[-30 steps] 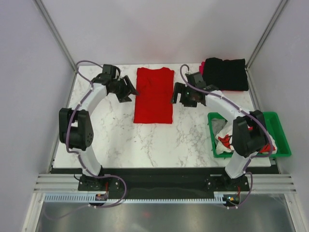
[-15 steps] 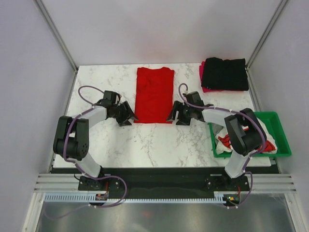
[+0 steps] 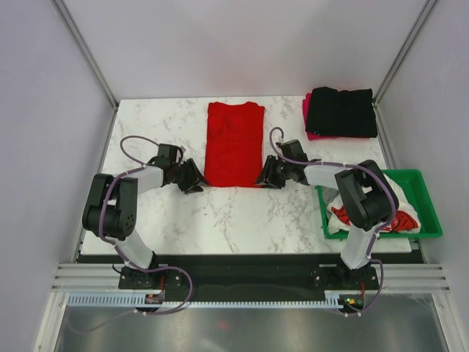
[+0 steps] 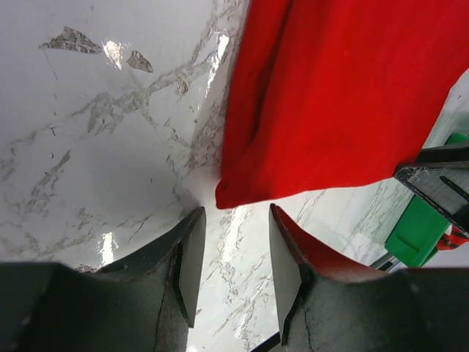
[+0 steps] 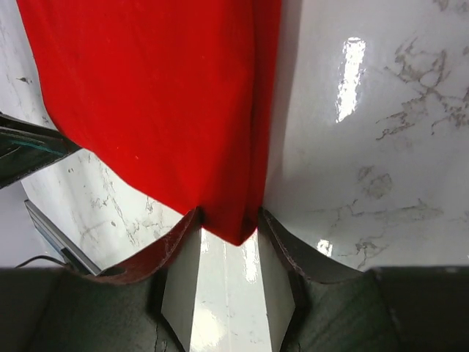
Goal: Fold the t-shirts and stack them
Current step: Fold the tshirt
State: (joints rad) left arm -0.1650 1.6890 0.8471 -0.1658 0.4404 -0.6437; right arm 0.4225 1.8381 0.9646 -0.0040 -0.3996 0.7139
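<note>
I see one plain red t-shirt point(image 3: 234, 144) lying flat in the middle of the tabletop point(image 3: 161, 132), which is glossy white marble with grey veins. The shirt is folded into a long, narrow rectangle. Its cloth is soft and matte, with a few shallow wrinkles.

The left gripper point(image 4: 234, 220) is low over the marble at the near left corner of the shirt. Its two dark jaws are released, with a clear gap between them. The pointed red corner lies just ahead of the tips and is not between them.

The right gripper point(image 5: 227, 220) is at the near right corner. Its jaws also stand apart, and here the red corner reaches into the gap, with one tip on each side. The cloth lies flat there, not bunched, so I read the jaws as not clenched.

At the far right corner there is one stack of two pieces. A folded black t-shirt point(image 3: 341, 111) lies on top of a pink t-shirt point(image 3: 306, 117), of which only the left and near edges show.

By the right arm there is one green plastic crate point(image 3: 421, 183), rectangular, with a rim. Inside it is crumpled white cloth with red print point(image 3: 338, 220), and I cannot count the pieces.
</note>
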